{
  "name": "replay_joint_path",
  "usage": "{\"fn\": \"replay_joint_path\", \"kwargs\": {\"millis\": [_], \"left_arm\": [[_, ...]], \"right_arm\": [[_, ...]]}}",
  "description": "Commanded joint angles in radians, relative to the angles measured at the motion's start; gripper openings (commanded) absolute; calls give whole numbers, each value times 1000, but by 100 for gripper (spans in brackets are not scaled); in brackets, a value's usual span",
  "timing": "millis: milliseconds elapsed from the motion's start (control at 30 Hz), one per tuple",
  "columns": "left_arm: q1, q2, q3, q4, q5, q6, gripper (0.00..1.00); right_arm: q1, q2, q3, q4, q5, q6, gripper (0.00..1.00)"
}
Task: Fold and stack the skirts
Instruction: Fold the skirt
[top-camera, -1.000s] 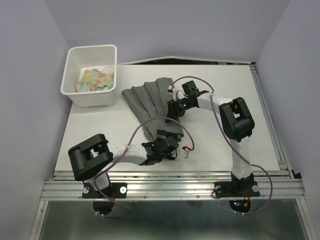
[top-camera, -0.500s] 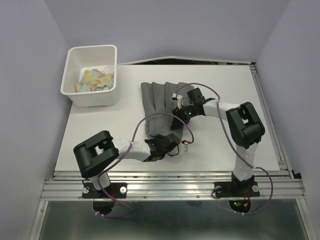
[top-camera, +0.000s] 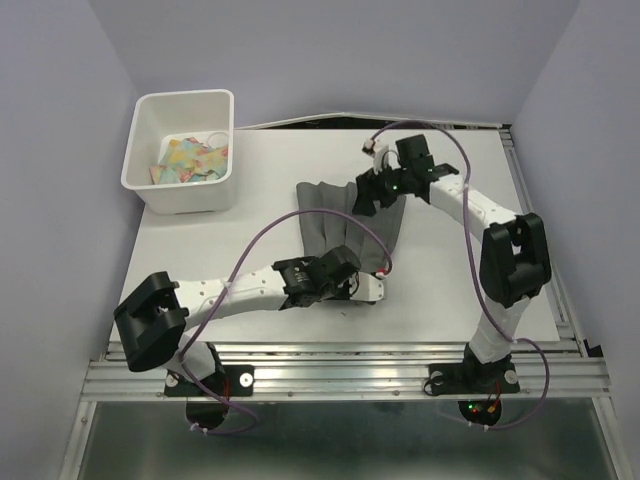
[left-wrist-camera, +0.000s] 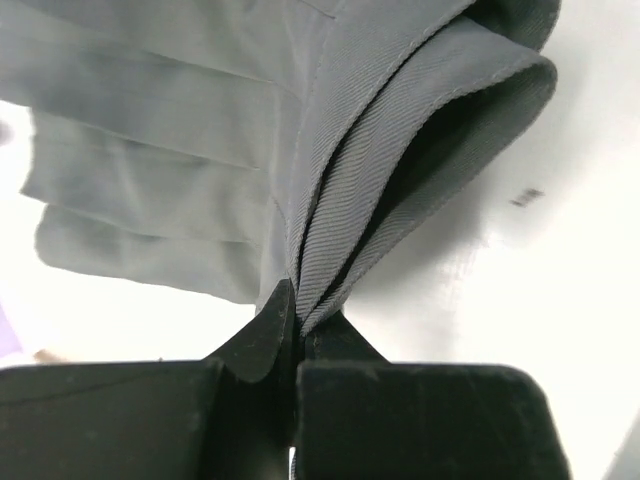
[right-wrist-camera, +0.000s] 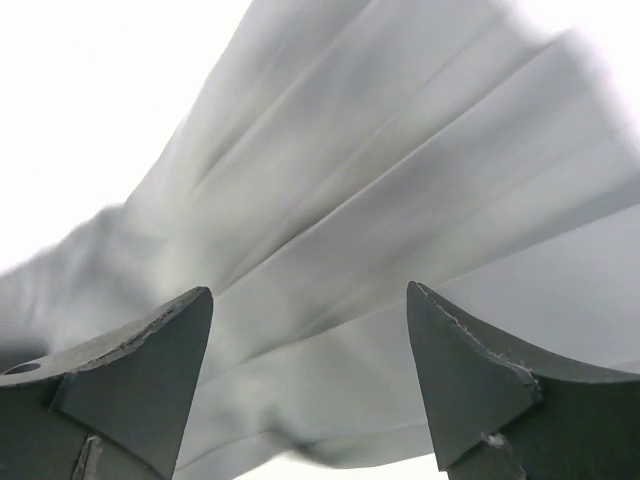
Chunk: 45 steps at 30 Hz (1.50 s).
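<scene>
One dark grey pleated skirt (top-camera: 335, 222) lies spread on the white table, wide hem toward the far side. At its near narrow end, my left gripper (top-camera: 352, 282) is shut on the waistband. The left wrist view shows the doubled band of the skirt (left-wrist-camera: 380, 200) pinched between the black jaws of the left gripper (left-wrist-camera: 298, 312). Over the far right part of the hem my right gripper (top-camera: 368, 198) hangs open. In the right wrist view the pleats of the skirt (right-wrist-camera: 380, 190) lie below the right gripper (right-wrist-camera: 310, 300), with nothing between its fingertips (right-wrist-camera: 190, 310).
A white bin (top-camera: 185, 96) holding colourful small items stands at the far left corner of the table. The table's right edge has a metal rail (top-camera: 535, 230). Purple cables loop over both arms.
My left gripper has shut on the waist and drawn it rightward. My right gripper has opened, let go of the hem and risen toward the far right. The skirt has shifted right.
</scene>
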Motion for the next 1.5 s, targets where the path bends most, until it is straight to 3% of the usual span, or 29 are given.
{"fn": "replay_joint_path", "kwargs": {"millis": [0,167,433,633,800,1200,1467], "left_arm": [[-6,-52,60,-181,152,-53,0],[-4,-66,145,-318,350,-76,0],[-6,-35,223,-455,464,-80,0],[39,-1,295,-490,465,-76,0],[109,89,480,-556,525,-82,0],[250,279,749,-590,532,-44,0],[326,399,794,-551,504,-11,0]], "right_arm": [[-84,43,192,16,101,12,84],[-114,208,349,-30,101,-26,83],[-114,357,354,-33,8,3,77],[-114,327,228,-37,-176,-11,70],[-94,293,121,-84,-276,-83,66],[-45,235,3,-89,-330,-130,64],[-36,219,-30,-90,-325,-153,64]]}}
